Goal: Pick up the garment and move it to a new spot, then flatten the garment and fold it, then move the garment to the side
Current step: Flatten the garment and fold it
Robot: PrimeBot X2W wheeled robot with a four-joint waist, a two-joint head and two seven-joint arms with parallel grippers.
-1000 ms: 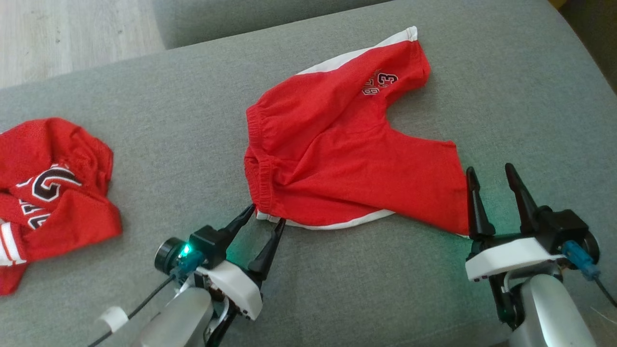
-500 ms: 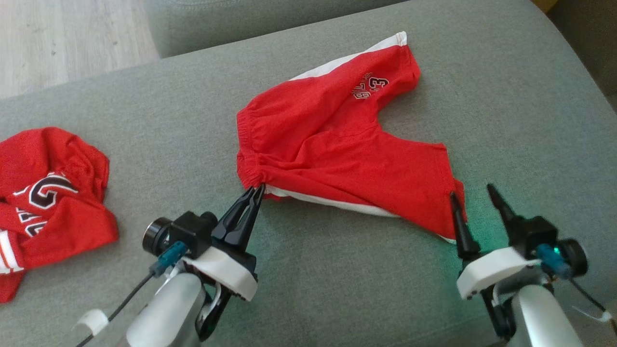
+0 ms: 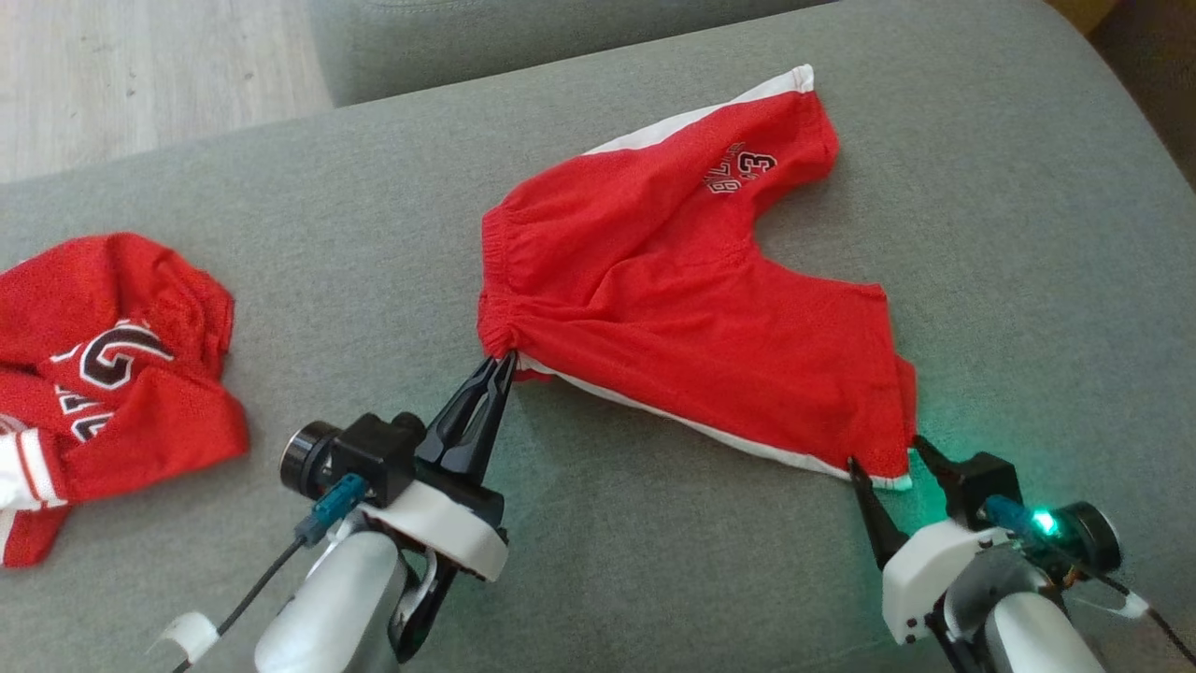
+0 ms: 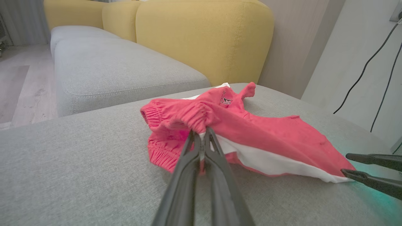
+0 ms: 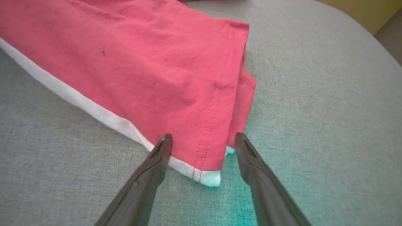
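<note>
Shorts [image 3: 673,308]: one pair, red with a white stripe down each side. There's one more red thing too, a crumpled jersey [image 3: 112,374], so that's two bits of clothing and two grippers. The left gripper [image 3: 505,360] has its fingers squeezed together on the waistband corner nearest the robot, with fabric bunched up at the tips. The right gripper [image 3: 886,453] is spread wide, one finger on either side of the near leg's hem corner, not pinching anything. The shorts lie spread out in the middle of the grey sofa seat [image 3: 280,234], and the jersey sits well off to the left. There's a yellow backrest [image 4: 204,37] behind and a wood floor [image 3: 140,75] beyond.
</note>
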